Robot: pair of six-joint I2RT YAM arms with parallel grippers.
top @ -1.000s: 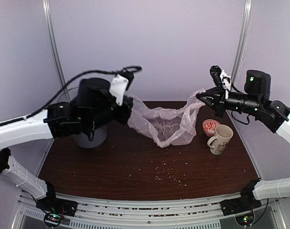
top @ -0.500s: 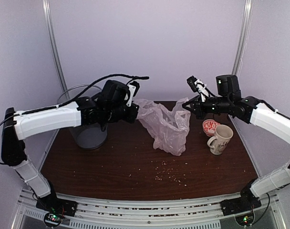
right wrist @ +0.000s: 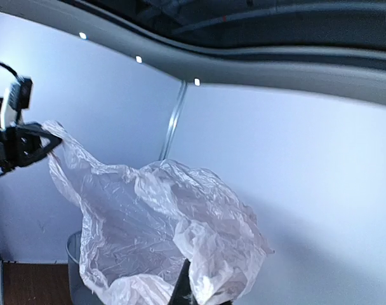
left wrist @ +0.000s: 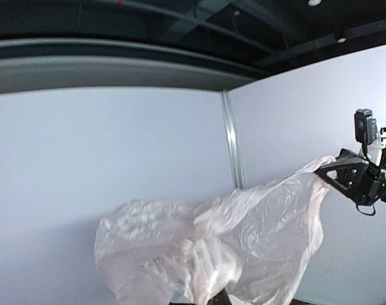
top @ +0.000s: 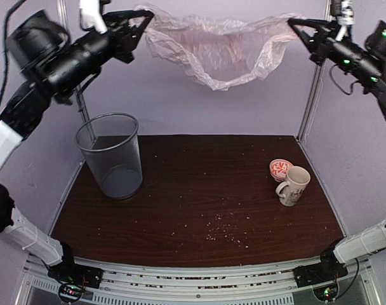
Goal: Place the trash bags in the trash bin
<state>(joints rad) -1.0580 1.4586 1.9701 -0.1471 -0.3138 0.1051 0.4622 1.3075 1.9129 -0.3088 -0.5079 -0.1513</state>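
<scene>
The thin pinkish-white trash bag (top: 221, 49) hangs stretched high in the air between both arms, far above the table. My left gripper (top: 142, 14) is shut on its left edge at the top left. Shut on the right edge at the top right is my right gripper (top: 294, 23). The film sags in the middle. In the left wrist view the trash bag (left wrist: 244, 241) fills the lower frame and hides the fingers. The right wrist view shows the trash bag (right wrist: 148, 235) billowing over its jaws. The grey mesh trash bin (top: 112, 155) stands upright on the table's left side, below and apart from the bag.
A cream patterned mug (top: 294, 185) and a small red-and-white bowl (top: 280, 168) sit at the table's right. Crumbs (top: 221, 229) lie scattered over the dark table (top: 199, 190). Metal corner posts (top: 310, 95) rise at the back.
Both arms have risen steeply and spread apart, lifting the bag higher and pulling it wide overhead. The bin, earlier hidden behind the left arm, now shows fully.
</scene>
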